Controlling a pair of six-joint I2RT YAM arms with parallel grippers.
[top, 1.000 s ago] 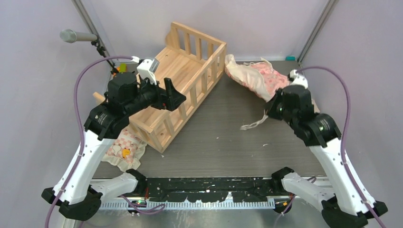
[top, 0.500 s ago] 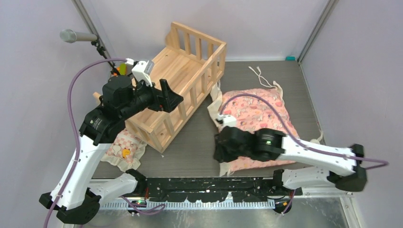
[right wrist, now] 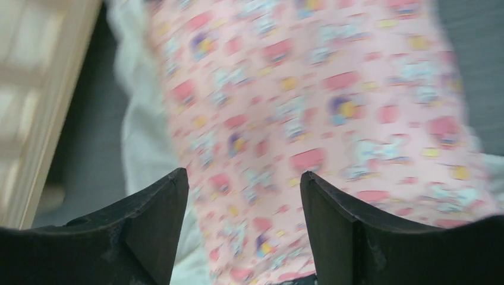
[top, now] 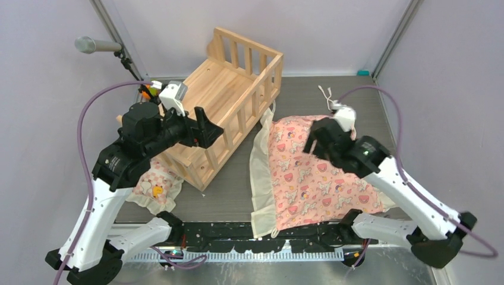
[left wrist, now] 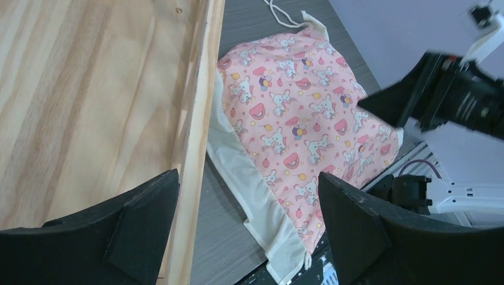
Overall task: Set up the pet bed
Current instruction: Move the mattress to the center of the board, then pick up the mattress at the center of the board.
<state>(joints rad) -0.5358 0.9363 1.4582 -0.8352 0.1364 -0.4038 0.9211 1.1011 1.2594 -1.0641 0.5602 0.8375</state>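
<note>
The pet bed (top: 235, 95), a pale wooden crib frame with slatted sides, stands at an angle at the back left of the table. Its plank base (left wrist: 77, 89) and near rail (left wrist: 199, 119) fill the left of the left wrist view. My left gripper (top: 205, 127) hovers open over the bed's near right rail with nothing in it (left wrist: 248, 178). The pink printed cushion (top: 315, 172) lies spread flat on the table right of the bed. My right gripper (top: 314, 141) hangs open well above its pink top (right wrist: 243, 175), with the blurred cushion (right wrist: 309, 107) below, held by nothing.
A small frilled pillow (top: 156, 185) lies by the bed's near left corner under the left arm. A microphone (top: 95, 44) sticks out at the back left. The cushion's cream frill (top: 261, 178) reaches the table's front edge. Purple walls close in both sides.
The right arm carried the cushion from the back right forward, laid it flat, opened and drew back above it. The left arm shifted slightly left and stayed open.
</note>
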